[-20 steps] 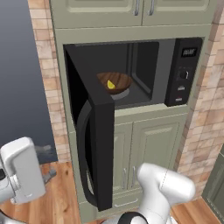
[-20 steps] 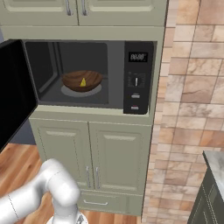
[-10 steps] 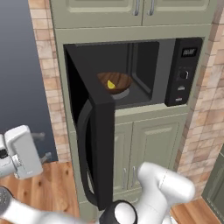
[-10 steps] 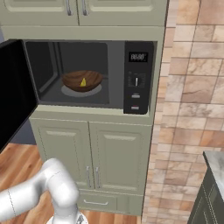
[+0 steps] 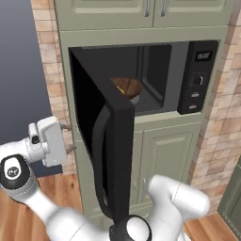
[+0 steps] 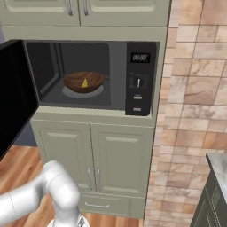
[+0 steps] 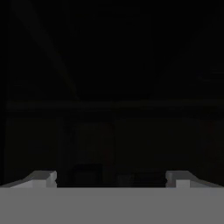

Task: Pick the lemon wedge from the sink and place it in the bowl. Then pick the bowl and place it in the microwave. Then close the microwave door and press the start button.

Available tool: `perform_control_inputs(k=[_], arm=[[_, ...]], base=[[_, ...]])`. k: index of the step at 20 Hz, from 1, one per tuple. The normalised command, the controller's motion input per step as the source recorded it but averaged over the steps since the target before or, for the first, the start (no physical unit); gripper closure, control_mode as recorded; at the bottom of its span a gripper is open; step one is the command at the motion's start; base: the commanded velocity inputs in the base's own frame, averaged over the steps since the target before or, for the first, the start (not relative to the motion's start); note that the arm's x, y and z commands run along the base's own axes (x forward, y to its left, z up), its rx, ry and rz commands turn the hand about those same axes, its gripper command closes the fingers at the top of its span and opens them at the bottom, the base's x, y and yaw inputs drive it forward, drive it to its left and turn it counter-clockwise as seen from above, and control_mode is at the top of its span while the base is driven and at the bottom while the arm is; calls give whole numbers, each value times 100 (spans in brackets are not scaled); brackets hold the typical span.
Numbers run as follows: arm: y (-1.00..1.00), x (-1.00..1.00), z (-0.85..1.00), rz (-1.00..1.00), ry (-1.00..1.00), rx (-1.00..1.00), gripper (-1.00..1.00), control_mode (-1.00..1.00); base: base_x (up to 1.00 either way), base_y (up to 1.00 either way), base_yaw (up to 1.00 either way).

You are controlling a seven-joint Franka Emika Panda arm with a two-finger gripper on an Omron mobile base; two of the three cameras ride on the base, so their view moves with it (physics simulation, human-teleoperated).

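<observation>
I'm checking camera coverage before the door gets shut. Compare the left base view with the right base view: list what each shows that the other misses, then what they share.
Left base view alone: the gripper, jaws open and empty, to the left of the open microwave door, and the door's curved handle.

Right base view alone: the bowl in full on the turntable, and a grey counter corner.

Both: the microwave, the lemon wedge in the bowl, and the cabinets.

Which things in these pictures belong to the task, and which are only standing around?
Belong to the task:
- bowl inside the microwave
- lemon wedge in the bowl
- open microwave door
- gripper, open

Only standing around:
- lower cabinet doors
- brick wall
</observation>
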Motion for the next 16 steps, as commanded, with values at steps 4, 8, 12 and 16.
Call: perform_control_inputs(k=[4, 8, 12, 16], arm=[[-64, 100, 0, -16, 0, 9, -100, -100], [-63, 100, 0, -17, 0, 9, -100, -100], [-62, 96, 0, -15, 0, 10, -100, -100], [-53, 73, 0, -11, -1, 9, -100, -100]], base=[[0, 0, 0], [0, 0, 0], [0, 0, 0], [0, 0, 0]])
